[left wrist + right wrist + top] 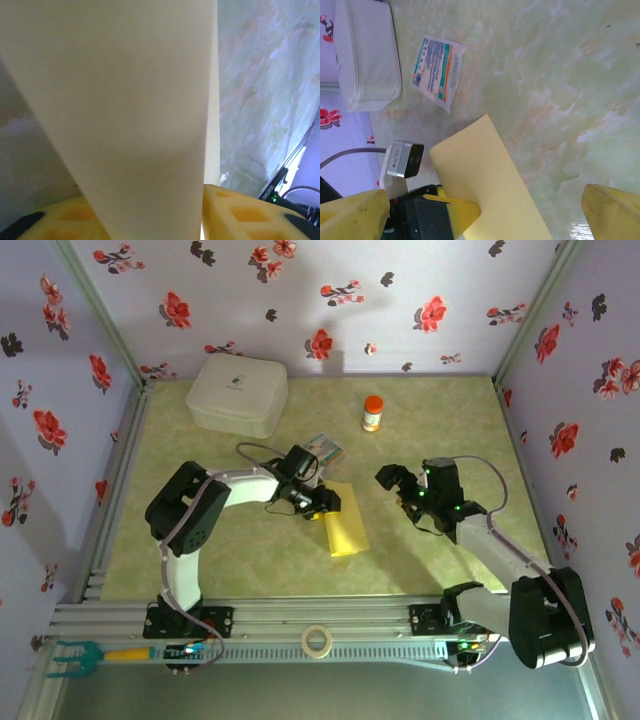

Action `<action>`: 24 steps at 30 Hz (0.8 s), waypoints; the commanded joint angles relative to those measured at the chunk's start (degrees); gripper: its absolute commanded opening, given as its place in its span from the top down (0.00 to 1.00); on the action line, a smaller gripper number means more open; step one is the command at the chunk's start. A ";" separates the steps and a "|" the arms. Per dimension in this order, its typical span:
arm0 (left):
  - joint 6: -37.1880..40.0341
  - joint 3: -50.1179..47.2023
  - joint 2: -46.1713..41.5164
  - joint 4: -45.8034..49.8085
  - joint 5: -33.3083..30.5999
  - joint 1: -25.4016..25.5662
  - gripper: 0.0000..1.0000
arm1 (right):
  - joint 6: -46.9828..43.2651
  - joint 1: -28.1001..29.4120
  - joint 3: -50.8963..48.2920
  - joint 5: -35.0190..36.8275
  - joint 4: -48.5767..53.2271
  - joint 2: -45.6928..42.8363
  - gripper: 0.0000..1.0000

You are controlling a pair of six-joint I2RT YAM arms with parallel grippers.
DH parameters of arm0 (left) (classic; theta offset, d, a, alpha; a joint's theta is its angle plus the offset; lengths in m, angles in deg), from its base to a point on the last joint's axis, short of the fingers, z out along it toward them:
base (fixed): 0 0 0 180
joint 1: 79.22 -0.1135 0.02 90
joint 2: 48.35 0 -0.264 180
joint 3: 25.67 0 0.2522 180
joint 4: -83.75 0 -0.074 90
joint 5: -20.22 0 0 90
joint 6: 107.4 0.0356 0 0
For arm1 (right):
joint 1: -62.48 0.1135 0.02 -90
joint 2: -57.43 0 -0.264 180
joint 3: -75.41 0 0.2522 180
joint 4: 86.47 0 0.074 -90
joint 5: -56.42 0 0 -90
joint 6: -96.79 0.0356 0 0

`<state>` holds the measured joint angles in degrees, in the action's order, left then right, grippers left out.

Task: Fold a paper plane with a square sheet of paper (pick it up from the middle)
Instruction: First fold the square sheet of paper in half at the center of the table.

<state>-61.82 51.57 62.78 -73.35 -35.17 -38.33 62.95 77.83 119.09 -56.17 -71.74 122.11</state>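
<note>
Several other things are spread on the table (pixel 250 560) around the sheet of paper (pixel 347 525). A white box (pixel 238 393) is set at the far left. An orange-capped bottle (pixel 372 412) stands upright towards the far side. A small printed packet (pixel 325 448) lies flat nearer the middle, just beyond the left hand (pixel 322 506), and is partly covered by that arm in the top view. On the rail at the near edge a roll of tape (pixel 317 640) and a teal-headed tool with a yellow handle (pixel 120 652) are laid, well apart from the paper. Nothing is seen between the paper and the right hand (pixel 398 492). That hand is held to the right of the paper, apart from it, with its fingers spread wide and nothing between them.

The paper is found near the middle of the table, its far end between the parted fingers of the left hand. In the left wrist view it is seen passing between the two yellow fingers (pixel 240 215), which are partly open around it. Whether its near end rests on the table cannot be told.

The paper is thin, plain and pale yellow, and is seen as a long narrow rectangle with straight edges and a sharp corner. The table is covered with a pale green marbled surface. The box is smooth with rounded corners. The packet is printed in blue, teal and orange. The walls (pixel 400 300) are lilac, patterned with red flowers.
</note>
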 commanded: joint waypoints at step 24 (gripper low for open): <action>6.96 0.58 -6.46 11.81 -13.63 0.51 0.39 | -0.53 1.37 0.32 -1.49 -1.53 3.12 0.01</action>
<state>-56.01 52.66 58.43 -64.10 -46.12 -38.20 62.91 78.66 119.09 -57.00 -72.33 124.34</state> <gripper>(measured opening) 0.623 0.993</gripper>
